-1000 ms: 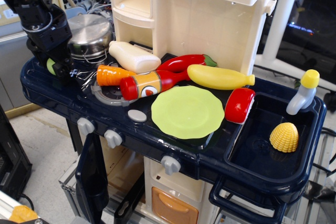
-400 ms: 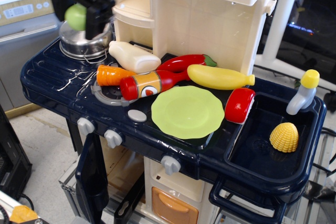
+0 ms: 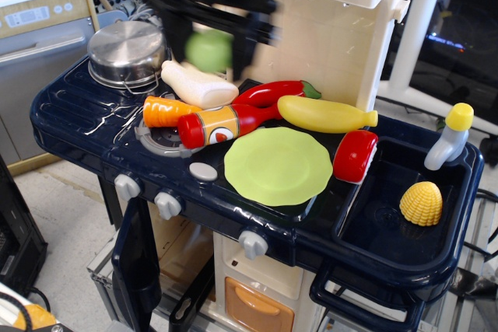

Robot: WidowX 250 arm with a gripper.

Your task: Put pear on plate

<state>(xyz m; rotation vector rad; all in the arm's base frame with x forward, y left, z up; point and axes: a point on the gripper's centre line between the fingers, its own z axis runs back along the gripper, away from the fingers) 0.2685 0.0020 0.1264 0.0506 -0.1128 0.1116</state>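
Note:
The pale-green pear [image 3: 208,50] hangs in the air, held in my black gripper [image 3: 210,46], which is blurred by motion. It is above the white bottle [image 3: 199,84], up and to the left of the plate. The gripper is shut on the pear. The lime-green plate [image 3: 278,166] lies flat on the dark blue toy counter [image 3: 78,118] at the front middle, with nothing on it.
A steel pot with lid [image 3: 128,52] stands at the back left. An orange carrot [image 3: 165,110], a ketchup bottle [image 3: 226,123], a red chili [image 3: 274,92], a yellow banana [image 3: 324,114] and a red can [image 3: 355,155] ring the plate. Corn [image 3: 421,203] lies in the sink.
My gripper lifted the pear from the counter's far left edge, rose over the pot, and moved right toward the plate. Nothing else moved.

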